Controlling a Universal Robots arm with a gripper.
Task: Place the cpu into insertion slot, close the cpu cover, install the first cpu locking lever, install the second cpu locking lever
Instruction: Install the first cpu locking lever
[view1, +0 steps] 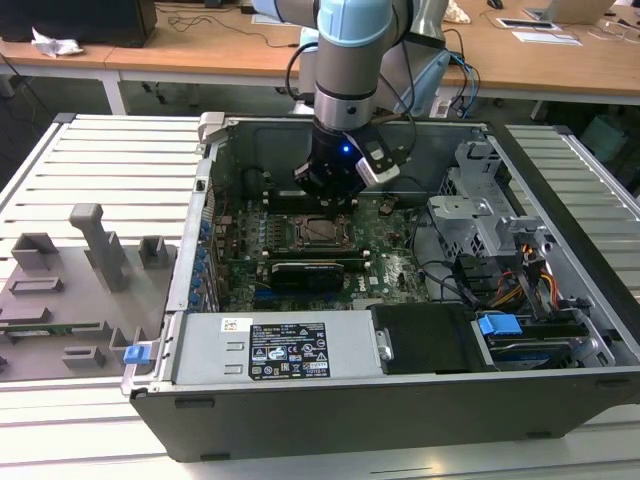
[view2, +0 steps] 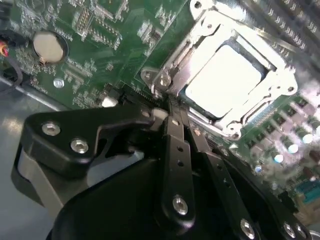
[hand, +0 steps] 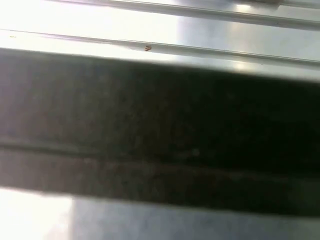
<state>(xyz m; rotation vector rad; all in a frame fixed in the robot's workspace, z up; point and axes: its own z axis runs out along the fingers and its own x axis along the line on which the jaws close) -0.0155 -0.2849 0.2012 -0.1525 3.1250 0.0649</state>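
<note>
Arm (view1: 348, 60) reaching straight down from above, grey and light blue wrist upright, small blue light on its side, black hand (view1: 327, 195) pointing down, fingers (view2: 176, 131) pressed together at the tips

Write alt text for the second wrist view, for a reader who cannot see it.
The cpu, its bright metal top showing, sits in the insertion slot with the cpu cover closed down around it as a silvery frame. The black tool reaches to the socket's near edge, its narrow fingers drawn together. Green motherboard with a round coin battery surrounds it.
</note>
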